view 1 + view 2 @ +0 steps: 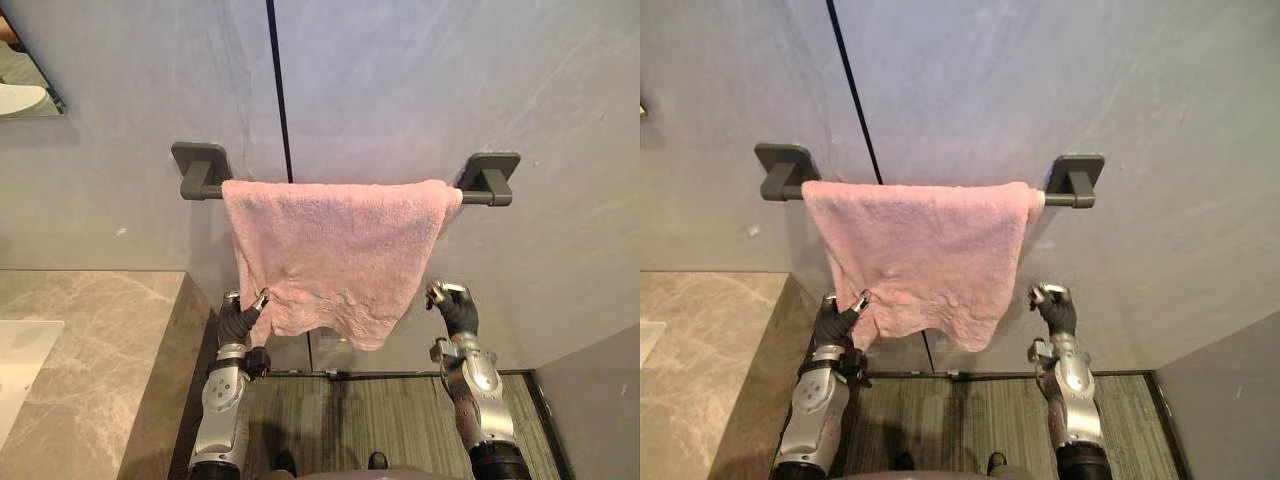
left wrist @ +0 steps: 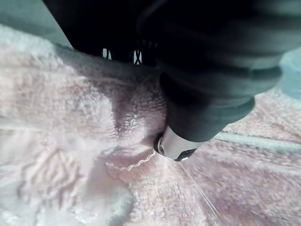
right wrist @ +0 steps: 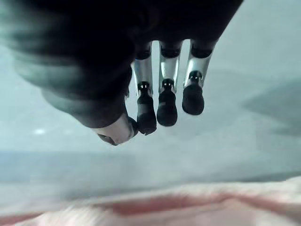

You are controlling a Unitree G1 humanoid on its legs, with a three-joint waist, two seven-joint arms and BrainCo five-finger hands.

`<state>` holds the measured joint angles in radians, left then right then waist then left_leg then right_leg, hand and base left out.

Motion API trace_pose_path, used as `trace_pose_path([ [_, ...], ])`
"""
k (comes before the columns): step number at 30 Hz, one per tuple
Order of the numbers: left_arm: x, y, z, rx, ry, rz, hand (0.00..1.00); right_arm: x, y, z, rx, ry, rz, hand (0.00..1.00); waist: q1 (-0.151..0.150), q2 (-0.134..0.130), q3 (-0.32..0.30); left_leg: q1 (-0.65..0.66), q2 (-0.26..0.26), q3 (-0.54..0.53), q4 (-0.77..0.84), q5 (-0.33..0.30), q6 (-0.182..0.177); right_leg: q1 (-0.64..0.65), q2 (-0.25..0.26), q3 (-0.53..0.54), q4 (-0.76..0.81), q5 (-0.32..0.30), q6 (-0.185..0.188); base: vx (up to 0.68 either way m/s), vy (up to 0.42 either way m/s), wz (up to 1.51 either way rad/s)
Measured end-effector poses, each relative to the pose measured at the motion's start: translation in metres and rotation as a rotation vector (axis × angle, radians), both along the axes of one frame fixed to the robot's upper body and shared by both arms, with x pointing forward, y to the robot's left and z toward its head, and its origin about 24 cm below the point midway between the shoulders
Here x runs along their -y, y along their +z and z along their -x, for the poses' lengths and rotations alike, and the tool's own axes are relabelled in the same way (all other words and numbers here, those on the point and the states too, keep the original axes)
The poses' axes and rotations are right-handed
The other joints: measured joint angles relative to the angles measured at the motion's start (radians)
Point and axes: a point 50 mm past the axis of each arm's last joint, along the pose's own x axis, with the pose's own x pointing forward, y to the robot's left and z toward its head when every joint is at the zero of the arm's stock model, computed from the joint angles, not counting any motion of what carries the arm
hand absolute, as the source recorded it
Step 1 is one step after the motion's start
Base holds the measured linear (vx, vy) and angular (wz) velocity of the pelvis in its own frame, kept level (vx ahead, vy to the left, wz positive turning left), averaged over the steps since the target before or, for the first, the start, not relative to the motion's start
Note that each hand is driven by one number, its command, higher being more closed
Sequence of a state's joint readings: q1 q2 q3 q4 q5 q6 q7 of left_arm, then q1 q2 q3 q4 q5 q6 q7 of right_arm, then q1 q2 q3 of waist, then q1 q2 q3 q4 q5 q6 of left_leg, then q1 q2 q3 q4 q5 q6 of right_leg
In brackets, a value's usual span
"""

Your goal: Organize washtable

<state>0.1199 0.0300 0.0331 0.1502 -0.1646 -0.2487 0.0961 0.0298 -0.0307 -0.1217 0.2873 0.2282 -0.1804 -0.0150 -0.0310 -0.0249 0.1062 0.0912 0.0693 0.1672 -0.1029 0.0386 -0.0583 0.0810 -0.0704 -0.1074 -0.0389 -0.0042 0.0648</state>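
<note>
Both eye cams look fwd at wall [image 1: 400, 80], sharing towel [image 1: 330, 260]. L wrist cam v. close on towel; R's faces wall.

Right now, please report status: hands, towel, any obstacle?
Left hand fingers pinch lower corner of pink terry towel. Right hand closed in an empty pinch, free beside its right edge. Towel draped on dark grey wall bar. Nothing in the way.

Silver-grey arms [image 1: 222, 398], dark ribbed wrist covers [image 1: 459, 316], silver fingers [image 3: 168, 68] with dark tips.
</note>
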Motion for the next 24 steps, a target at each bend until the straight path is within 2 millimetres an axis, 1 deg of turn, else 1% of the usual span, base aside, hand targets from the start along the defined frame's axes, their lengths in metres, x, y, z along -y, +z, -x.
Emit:
trace_pose_path([
  [3,-0.001,-0.004,0.004,-0.019,0.008,0.0,0.0,0.004,-0.001,0.003,-0.011,-0.005,0.021,0.0,-0.003,0.0,0.0,0.0,0.002,0.002,0.006,-0.005,-0.002,0.0,0.002,0.001,0.0,0.0,0.0,0.04,-0.011,-0.03],
  [6,0.0,-0.009,0.009,-0.048,0.019,0.009,0.0,0.006,0.008,0.003,0.026,-0.01,0.042,0.0,-0.005,-0.001,0.0,0.001,0.002,0.004,0.007,-0.008,-0.002,0.0,0.002,0.004,-0.001,0.0,0.0,0.01,-0.002,0.0],
  [8,-0.001,-0.012,0.011,-0.067,0.024,0.011,0.0,0.007,0.009,0.004,0.03,-0.021,0.052,0.0,-0.003,-0.001,0.0,0.001,0.002,0.005,0.007,-0.009,-0.002,0.0,0.002,0.004,-0.001,0.0,0.0,0.0,0.0,0.0],
  [14,-0.004,-0.028,0.024,-0.15,0.045,0.037,0.0,0.005,-0.002,0.019,-0.021,-0.072,0.043,0.0,0.004,0.0,0.0,0.01,0.001,0.005,0.007,-0.009,-0.001,0.006,0.001,0.005,0.004,-0.001,0.0,-0.02,-0.003,0.0],
  [17,-0.006,-0.032,0.029,-0.167,0.061,0.049,0.0,0.004,-0.006,0.024,-0.038,-0.092,0.032,0.0,0.003,0.0,0.0,0.011,0.001,0.003,0.007,-0.009,-0.001,0.006,0.001,0.005,0.005,0.0,0.0,0.0,0.0,0.0],
  [21,-0.011,-0.035,0.033,-0.18,0.114,0.078,0.0,0.008,-0.01,0.033,-0.061,-0.12,0.031,0.0,0.008,0.001,0.0,0.013,0.0,0.002,0.006,-0.009,-0.001,0.006,0.0,0.004,0.01,-0.002,0.001,0.0,0.0,0.0],
  [24,-0.02,-0.033,0.04,-0.174,0.17,0.087,0.0,0.016,-0.001,0.039,-0.021,-0.178,0.034,0.0,0.008,0.001,-0.001,0.017,-0.001,0.003,0.006,-0.009,0.0,0.009,-0.002,0.005,0.01,-0.003,0.002,0.0,0.0,0.0],
])
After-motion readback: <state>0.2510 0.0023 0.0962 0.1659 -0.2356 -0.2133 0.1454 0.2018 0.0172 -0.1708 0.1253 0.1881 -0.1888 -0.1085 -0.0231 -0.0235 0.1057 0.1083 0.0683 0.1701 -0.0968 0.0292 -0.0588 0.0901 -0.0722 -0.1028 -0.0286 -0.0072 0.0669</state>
